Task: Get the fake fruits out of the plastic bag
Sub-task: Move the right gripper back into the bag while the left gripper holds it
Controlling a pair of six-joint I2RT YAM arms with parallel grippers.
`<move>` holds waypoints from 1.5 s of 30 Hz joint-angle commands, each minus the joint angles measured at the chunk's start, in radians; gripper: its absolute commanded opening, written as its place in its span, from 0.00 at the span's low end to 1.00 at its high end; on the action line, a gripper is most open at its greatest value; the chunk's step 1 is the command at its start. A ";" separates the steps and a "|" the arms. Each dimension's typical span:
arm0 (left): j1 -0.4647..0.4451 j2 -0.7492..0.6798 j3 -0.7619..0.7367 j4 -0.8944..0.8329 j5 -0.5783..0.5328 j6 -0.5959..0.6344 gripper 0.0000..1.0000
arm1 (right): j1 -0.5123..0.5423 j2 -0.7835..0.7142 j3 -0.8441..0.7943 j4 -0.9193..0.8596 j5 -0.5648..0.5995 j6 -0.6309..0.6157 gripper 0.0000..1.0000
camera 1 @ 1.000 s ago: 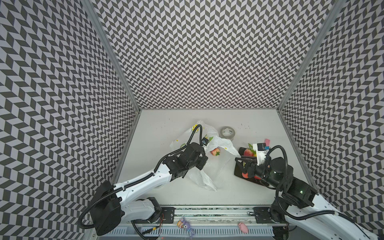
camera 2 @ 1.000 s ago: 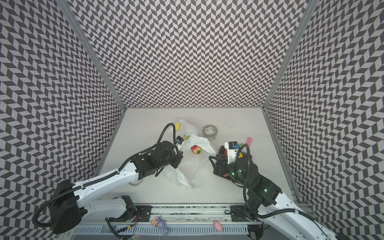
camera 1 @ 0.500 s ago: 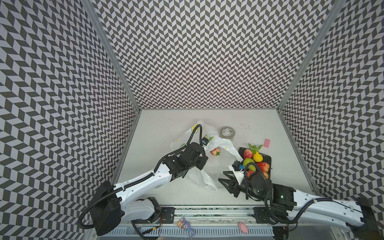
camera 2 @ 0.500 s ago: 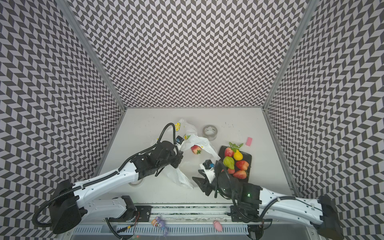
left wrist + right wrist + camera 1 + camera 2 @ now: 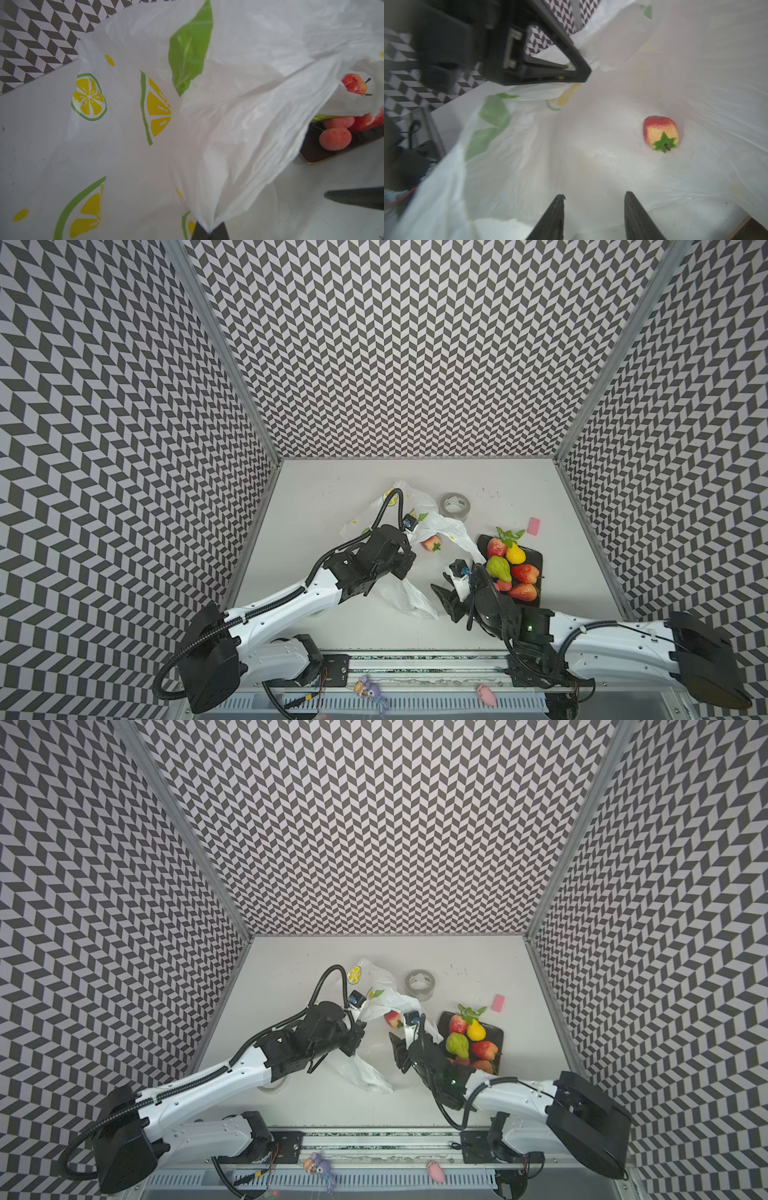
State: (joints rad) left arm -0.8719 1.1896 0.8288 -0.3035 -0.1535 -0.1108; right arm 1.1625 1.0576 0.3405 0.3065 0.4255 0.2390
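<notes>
The plastic bag (image 5: pixel 436 524) (image 5: pixel 388 1000) lies crumpled mid-table, white with lemon-slice prints. My left gripper (image 5: pixel 209 230) (image 5: pixel 409 545) is shut on a bunched fold of the bag (image 5: pixel 239 124) and holds its mouth up. One red fake fruit (image 5: pixel 660 133) (image 5: pixel 431 543) (image 5: pixel 392 1019) with a green leaf lies inside the open mouth. My right gripper (image 5: pixel 595 194) (image 5: pixel 442 593) is open and empty, pointing into the bag (image 5: pixel 591 155), short of that fruit. Several fake fruits, among them a yellow pear (image 5: pixel 515 553) and a green ribbed one (image 5: pixel 498 567), rest on a black tray (image 5: pixel 534 558) (image 5: pixel 496 1031).
A clear tape roll (image 5: pixel 456 504) (image 5: pixel 419 982) stands behind the bag. A small pink block (image 5: pixel 533 526) lies behind the tray. Small toy figures (image 5: pixel 370 691) sit on the front rail. Patterned walls close in the left, right and back sides.
My right arm has swung from over the tray to the bag's mouth, uncovering the fruits on the tray, and its jaws have narrowed. The left gripper and the bag have stayed put.
</notes>
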 commanded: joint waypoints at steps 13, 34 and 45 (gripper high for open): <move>-0.013 -0.023 -0.001 0.012 0.040 -0.003 0.00 | -0.255 0.353 0.175 0.239 0.003 0.330 0.63; -0.058 0.056 0.039 -0.007 0.071 -0.007 0.00 | -0.384 0.625 0.315 0.333 -0.122 0.689 0.77; -0.016 0.011 0.025 -0.006 0.049 0.051 0.00 | -0.387 0.553 0.183 0.488 -0.230 0.523 0.67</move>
State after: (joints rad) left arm -0.9104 1.2354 0.8352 -0.3103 -0.0998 -0.0940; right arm 0.7704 1.6733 0.5827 0.6861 0.2382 0.8745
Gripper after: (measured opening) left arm 0.047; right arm 0.674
